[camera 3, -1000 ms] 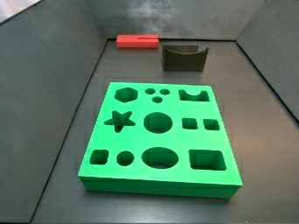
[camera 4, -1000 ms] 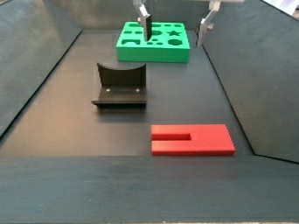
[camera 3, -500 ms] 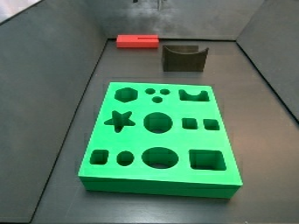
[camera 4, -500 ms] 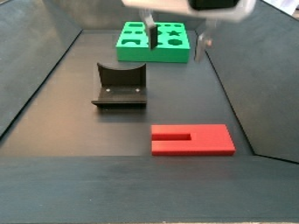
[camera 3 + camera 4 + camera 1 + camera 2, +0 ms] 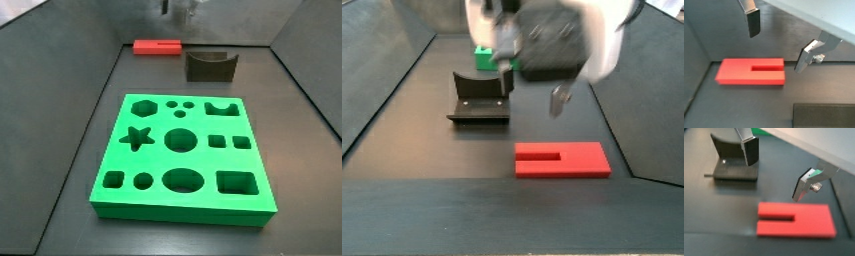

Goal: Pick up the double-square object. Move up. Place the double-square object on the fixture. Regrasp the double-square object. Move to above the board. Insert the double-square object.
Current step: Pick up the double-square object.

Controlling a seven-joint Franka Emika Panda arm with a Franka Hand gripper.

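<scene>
The red double-square object lies flat on the dark floor, its slot open toward one end; it also shows in the wrist view and in both side views. My gripper is open and empty, hanging above and just beside the object, jaws wide apart. It appears blurred in a side view and at the upper edge in a side view. The dark fixture stands beside the object. The green board lies further off.
Grey walls enclose the floor on the sides. In a side view the arm hides most of the board, leaving only a green corner. A green strip of the board shows in a wrist view.
My gripper has travelled a short way toward the red object's end of the floor and come lower. It stays open. The object, fixture and board have not moved.
</scene>
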